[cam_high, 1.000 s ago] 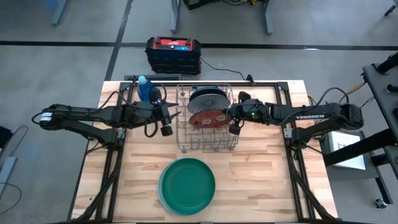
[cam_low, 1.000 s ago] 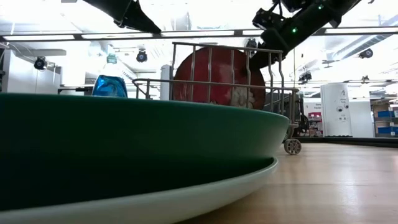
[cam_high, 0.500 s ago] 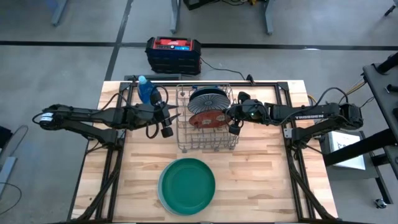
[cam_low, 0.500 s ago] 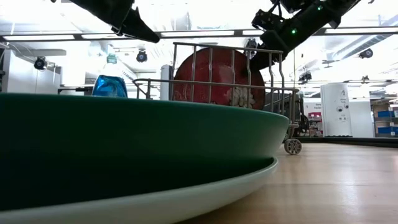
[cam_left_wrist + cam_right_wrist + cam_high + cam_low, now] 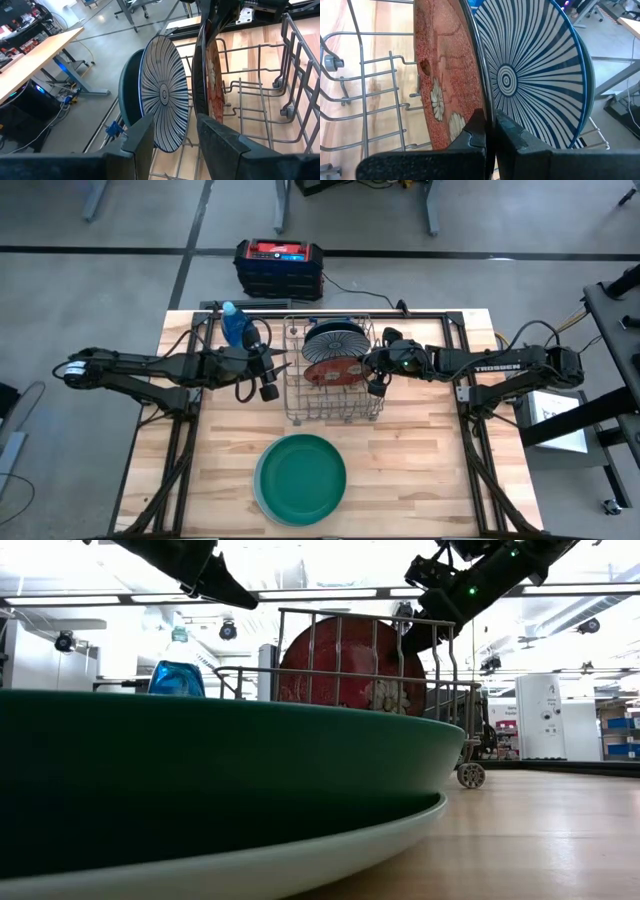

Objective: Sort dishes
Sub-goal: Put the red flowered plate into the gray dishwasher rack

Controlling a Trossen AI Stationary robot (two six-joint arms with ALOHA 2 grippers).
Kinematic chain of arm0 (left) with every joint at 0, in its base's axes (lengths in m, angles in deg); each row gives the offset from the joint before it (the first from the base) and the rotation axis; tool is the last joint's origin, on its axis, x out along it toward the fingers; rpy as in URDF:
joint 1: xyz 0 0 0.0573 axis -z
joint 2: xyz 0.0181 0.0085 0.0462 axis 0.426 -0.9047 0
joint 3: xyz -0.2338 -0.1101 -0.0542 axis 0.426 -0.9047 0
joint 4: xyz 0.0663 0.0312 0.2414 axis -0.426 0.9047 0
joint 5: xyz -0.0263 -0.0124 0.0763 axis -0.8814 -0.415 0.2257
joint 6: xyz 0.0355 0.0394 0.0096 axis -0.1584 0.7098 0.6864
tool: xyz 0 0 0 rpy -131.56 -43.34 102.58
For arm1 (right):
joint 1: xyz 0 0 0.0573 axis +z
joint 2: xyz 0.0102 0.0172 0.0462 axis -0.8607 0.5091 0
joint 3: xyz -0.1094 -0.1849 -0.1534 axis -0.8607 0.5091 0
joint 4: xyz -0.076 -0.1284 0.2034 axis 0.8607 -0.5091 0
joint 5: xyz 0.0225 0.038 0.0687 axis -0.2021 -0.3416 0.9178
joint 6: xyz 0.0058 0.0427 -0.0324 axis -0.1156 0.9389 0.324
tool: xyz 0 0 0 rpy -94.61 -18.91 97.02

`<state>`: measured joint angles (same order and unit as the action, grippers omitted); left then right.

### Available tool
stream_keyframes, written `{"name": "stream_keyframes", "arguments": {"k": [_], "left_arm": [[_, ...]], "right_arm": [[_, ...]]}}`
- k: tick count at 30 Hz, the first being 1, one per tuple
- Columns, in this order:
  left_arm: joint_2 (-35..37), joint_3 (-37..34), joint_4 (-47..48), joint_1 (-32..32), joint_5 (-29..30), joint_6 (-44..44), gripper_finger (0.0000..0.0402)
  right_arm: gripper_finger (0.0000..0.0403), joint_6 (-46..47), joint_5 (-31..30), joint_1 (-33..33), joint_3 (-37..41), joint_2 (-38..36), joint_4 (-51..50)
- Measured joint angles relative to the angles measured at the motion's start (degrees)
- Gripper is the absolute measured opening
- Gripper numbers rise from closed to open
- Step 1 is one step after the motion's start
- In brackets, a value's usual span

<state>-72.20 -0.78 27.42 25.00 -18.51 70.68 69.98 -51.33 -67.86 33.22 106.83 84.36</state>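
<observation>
Standing on wooden table: wire rack, holding red plate, striped plate and teal plate upright on edge. Pinching red plate's rim: right gripper, clenched; hovering just beside rack: left gripper, fingers apart, empty. Lying flat near table's front: green plate.

Legible text: pale lettering runs along the right arm in the high view; it appears to read "TROSSEN", though the letters are small and not certain.

The red-topped black case on the floor behind the worktop carries a label; too small to read.

Low view and both wrist views: no readable text, numbers or signs on anything.
</observation>
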Motion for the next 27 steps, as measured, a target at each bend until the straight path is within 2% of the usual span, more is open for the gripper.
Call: {"name": "stream_keyframes", "arguments": {"k": [27], "left_arm": [[-1.4, 0.0, 0.2, 0.0, 0.0, 0.3, 0.0139]], "right_arm": [[0.0000, -0.1, 0.0, 0.0, 0.1, 0.0, 0.5]]}}
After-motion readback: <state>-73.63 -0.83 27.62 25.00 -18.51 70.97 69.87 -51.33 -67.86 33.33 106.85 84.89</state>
